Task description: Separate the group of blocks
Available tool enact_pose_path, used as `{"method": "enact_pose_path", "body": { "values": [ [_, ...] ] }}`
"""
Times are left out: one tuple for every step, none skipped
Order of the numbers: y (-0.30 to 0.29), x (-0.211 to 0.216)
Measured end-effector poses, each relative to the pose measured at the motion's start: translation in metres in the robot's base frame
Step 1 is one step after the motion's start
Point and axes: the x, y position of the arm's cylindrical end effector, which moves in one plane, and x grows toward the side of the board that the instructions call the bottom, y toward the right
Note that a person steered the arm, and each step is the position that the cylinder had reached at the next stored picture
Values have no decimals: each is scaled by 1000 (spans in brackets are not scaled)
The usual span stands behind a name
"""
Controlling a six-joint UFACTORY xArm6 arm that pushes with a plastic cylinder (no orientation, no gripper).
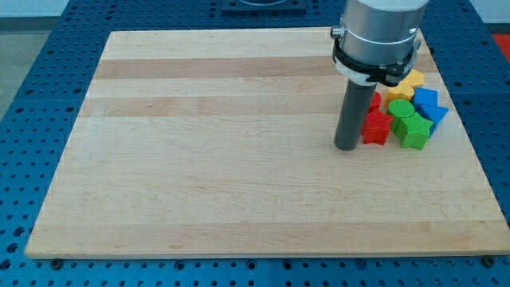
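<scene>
A tight group of blocks sits near the board's right edge. A red block (377, 127) is at the group's left, with another red block (373, 102) behind it, partly hidden by the rod. A green block (413, 130) is at the group's bottom, and a second green block (400, 109) lies above it. Blue blocks (429, 105) are on the group's right. Yellow blocks (408, 83) are at the group's top. My tip (346, 147) rests on the board just left of the front red block, close to it or touching it.
The wooden board (239, 143) lies on a blue perforated table (40, 64). The arm's grey cylinder (378, 32) hangs over the board's top right and hides part of the group.
</scene>
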Motion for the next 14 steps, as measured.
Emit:
{"method": "enact_pose_path", "body": {
  "values": [
    [-1,2],
    [-8,61],
    [50,73],
    [157,55],
    [215,19],
    [199,-21],
    [143,-37],
    [62,-37],
    [39,-38],
    [29,-49],
    [-36,-62],
    [-39,-65],
    [23,-77],
    [61,-91]
  ]
}}
